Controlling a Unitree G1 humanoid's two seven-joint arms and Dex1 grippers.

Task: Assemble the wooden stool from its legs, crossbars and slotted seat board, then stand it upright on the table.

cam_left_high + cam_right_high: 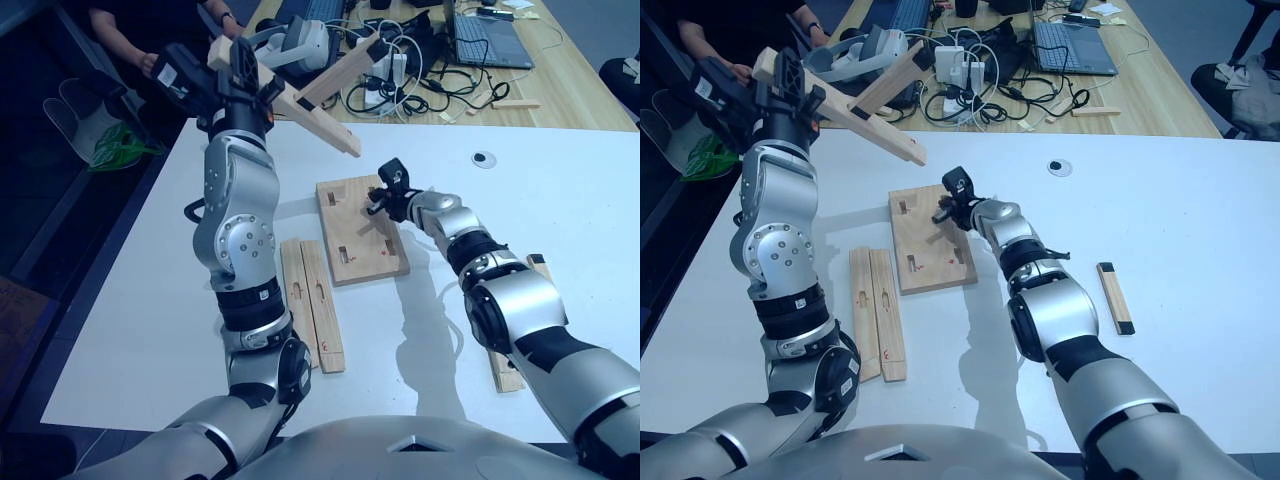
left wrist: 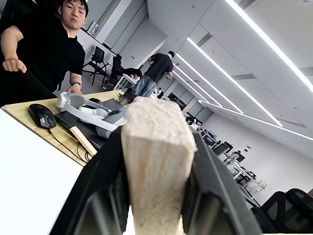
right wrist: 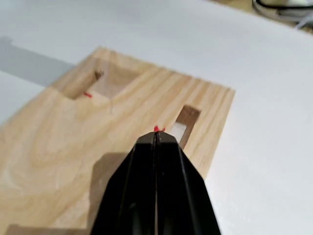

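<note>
My left gripper (image 1: 243, 78) is raised above the table's back left, shut on a joined leg-and-crossbar piece (image 1: 325, 125). That piece slants down toward the seat board, and its end grain (image 2: 155, 142) shows between the black fingers. The slotted seat board (image 1: 345, 245) lies flat on the white table (image 1: 560, 210). My right gripper (image 1: 381, 203) is shut with nothing in it. Its tip (image 3: 156, 139) is just above the board beside a slot (image 3: 187, 117) with red marks. Two slotted legs (image 1: 312, 300) lie side by side in front of the board. A short bar (image 1: 1115, 297) lies to the right.
A small black round cap (image 1: 485, 159) sits on the table's far right. Behind the table stands a wooden desk (image 1: 570, 90) with cables, a laptop and a headset. A green bag (image 1: 120, 150) lies off the left edge.
</note>
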